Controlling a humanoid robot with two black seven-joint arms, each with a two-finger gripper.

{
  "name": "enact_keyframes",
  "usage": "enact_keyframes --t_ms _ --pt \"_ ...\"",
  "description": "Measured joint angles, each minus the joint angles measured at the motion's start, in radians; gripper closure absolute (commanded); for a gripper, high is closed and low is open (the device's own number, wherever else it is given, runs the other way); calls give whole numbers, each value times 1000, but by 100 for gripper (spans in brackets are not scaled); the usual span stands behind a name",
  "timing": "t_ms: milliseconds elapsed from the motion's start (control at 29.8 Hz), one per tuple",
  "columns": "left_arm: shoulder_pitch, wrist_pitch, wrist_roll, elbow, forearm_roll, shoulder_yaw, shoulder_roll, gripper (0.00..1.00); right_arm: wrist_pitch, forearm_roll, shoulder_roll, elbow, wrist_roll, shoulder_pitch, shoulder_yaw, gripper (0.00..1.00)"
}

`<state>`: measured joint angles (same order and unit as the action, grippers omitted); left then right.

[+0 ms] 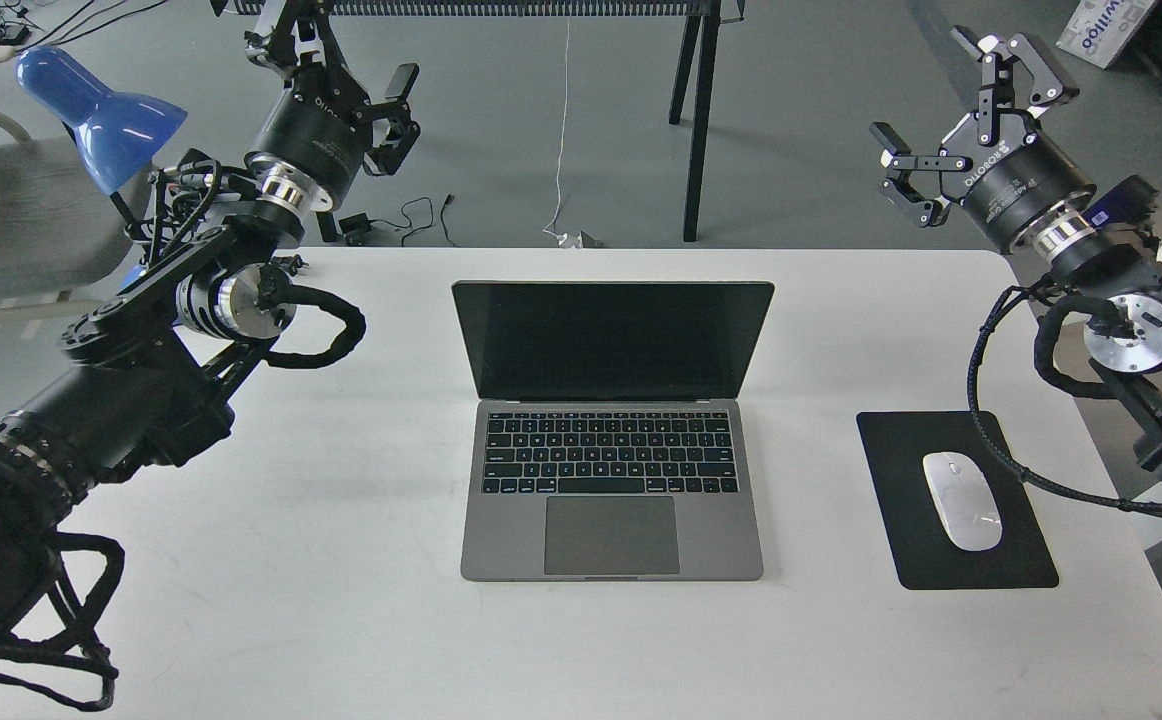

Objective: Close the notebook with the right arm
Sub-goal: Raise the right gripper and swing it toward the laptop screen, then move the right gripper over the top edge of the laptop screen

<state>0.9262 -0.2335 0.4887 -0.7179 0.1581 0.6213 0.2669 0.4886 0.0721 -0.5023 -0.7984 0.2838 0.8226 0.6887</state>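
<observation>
The notebook [611, 470] lies open in the middle of the white table [341, 600], a space-grey laptop with a black keyboard, a large trackpad and a dark screen tilted back. My right arm comes in from the right edge; its gripper [951, 110] is raised above the table's far right corner, well apart from the notebook, fingers spread open and empty. My left gripper [341, 70] hangs above the far left corner, also open and holding nothing.
A black mouse pad [981, 560] with a white mouse [961, 500] lies right of the notebook. A blue lamp [101, 110] and a chair stand at the far left. Black table legs [701, 120] and cables are on the floor behind.
</observation>
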Motion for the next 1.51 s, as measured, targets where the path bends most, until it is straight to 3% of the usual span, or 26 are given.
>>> enact_keyframes --t_ms 470,705,1141,1510 --pt "0 14 0 1 3 0 -4 0 -21 9 39 11 -15 34 -33 0" --pt "0 13 0 0 3 0 -3 0 -120 53 157 78 -38 189 -279 0" --pt "0 11 0 0 1 2 -3 0 -129 60 273 188 -40 393 -572 0" --pt "0 11 0 0 0 2 -4 0 -130 120 339 222 -40 457 -789 0"
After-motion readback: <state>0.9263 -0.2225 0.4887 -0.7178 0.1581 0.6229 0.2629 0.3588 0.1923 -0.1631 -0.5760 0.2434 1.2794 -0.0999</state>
